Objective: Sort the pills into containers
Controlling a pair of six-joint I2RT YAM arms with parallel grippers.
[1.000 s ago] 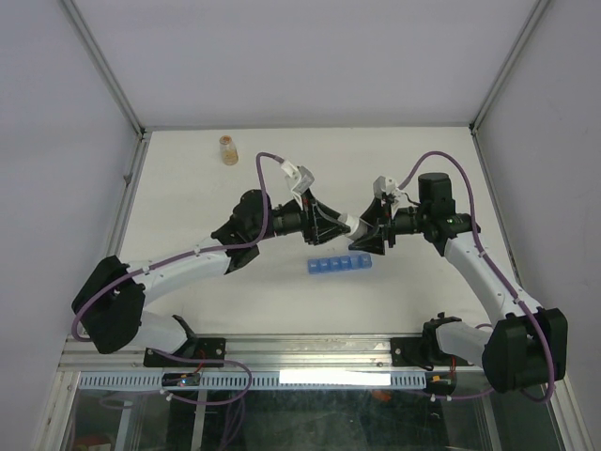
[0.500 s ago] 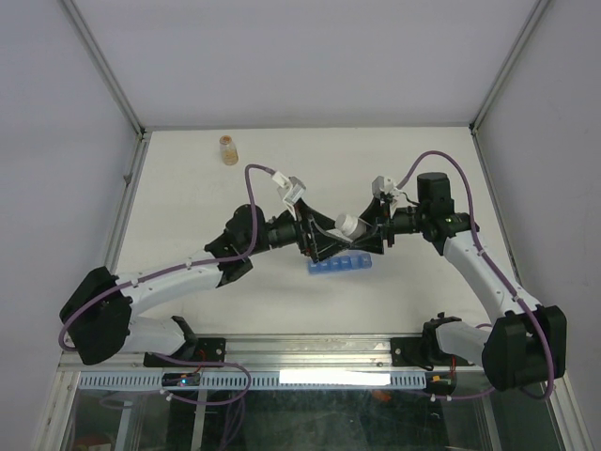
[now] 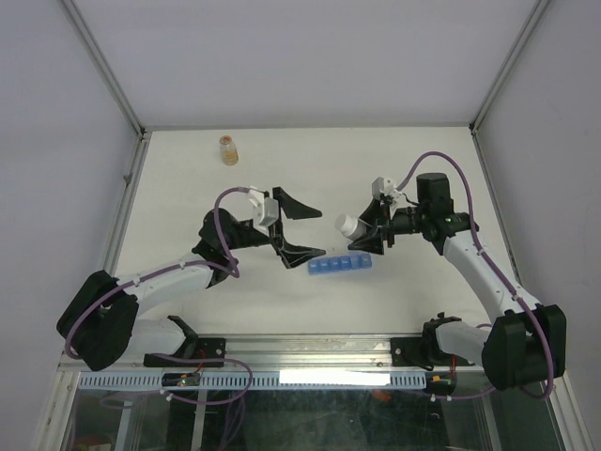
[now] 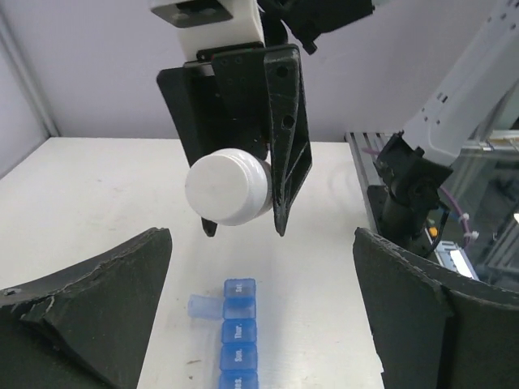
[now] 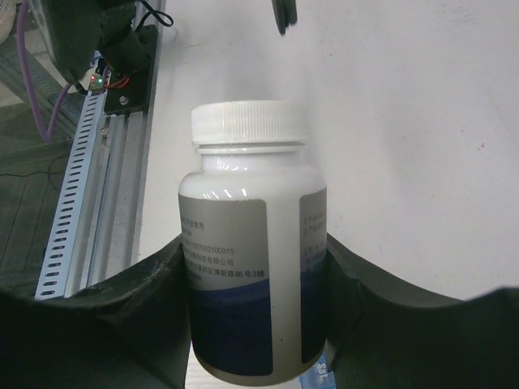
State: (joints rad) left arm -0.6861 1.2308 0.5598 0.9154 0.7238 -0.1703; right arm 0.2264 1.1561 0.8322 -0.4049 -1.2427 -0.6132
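The containers (image 3: 340, 264) are a short strip of translucent-blue compartments lying on the table. In the left wrist view the containers (image 4: 238, 332) show one lid (image 4: 203, 308) flipped open to the side. My right gripper (image 3: 368, 232) is shut on a white bottle (image 3: 349, 225) with a white cap, holding it sideways above the strip's right end. The bottle (image 5: 251, 267) sits capped between the right gripper's (image 5: 253, 255) fingers. My left gripper (image 3: 305, 228) stands wide open and empty, left of the bottle. From the left wrist, the left gripper (image 4: 261, 267) faces the bottle's cap (image 4: 227, 186). No pills are in view.
A small amber bottle (image 3: 227, 149) stands at the far left of the table. Metal frame rails run along the table's left edge (image 3: 122, 216) and near edge (image 3: 310, 349). White walls enclose the back and sides.
My left gripper, earlier shut at the bottle's cap, has opened wide and pulled back to the left. The right gripper still holds the bottle in about the same place.
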